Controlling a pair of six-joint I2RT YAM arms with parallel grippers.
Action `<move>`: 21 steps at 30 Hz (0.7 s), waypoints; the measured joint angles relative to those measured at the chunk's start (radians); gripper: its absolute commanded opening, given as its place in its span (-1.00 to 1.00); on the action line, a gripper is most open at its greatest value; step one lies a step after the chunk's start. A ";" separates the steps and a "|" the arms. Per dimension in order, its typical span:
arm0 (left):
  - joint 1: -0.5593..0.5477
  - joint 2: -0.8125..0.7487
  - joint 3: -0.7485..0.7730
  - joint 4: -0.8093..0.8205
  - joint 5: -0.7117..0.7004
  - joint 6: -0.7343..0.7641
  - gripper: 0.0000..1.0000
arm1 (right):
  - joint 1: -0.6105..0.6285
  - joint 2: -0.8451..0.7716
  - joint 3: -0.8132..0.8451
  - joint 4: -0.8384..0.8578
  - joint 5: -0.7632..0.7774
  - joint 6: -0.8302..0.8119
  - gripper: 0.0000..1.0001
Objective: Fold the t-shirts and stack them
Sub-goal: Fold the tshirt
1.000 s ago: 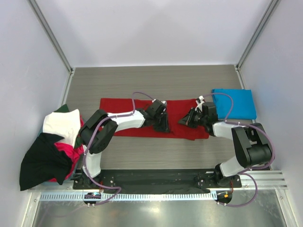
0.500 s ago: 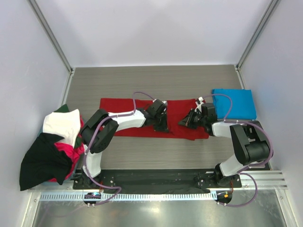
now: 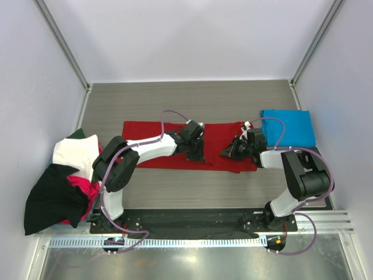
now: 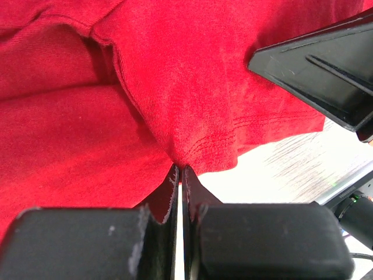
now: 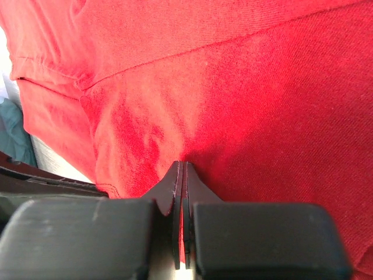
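A deep red t-shirt (image 3: 148, 135) lies spread across the middle of the table. My left gripper (image 3: 199, 156) is shut on its near edge, pinching a fold of red cloth (image 4: 192, 140) at the fingertips. My right gripper (image 3: 228, 150) is shut on the red cloth (image 5: 245, 99) a little to the right, facing the left one. A bright blue t-shirt (image 3: 288, 127) lies folded flat at the right, just behind my right arm.
A pile of loose shirts, white (image 3: 74, 153), black (image 3: 51, 198) and magenta (image 3: 84, 186), sits at the left table edge. Grey walls close in the table on three sides. The black base rail (image 3: 192, 219) runs along the near edge.
The left gripper has just closed on the red cloth, and the right gripper has stayed shut. The shirts have otherwise not moved.
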 measured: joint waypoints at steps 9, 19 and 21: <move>0.006 -0.025 -0.001 -0.034 -0.043 0.022 -0.96 | 0.000 0.000 -0.002 0.004 0.004 0.000 -0.97; 0.008 -0.074 -0.044 -0.059 -0.060 0.058 -0.02 | 0.002 -0.027 -0.004 -0.018 0.035 -0.007 -0.85; 0.010 -0.105 -0.056 -0.074 -0.071 0.069 0.02 | 0.002 -0.066 -0.007 -0.051 0.058 -0.009 -0.82</move>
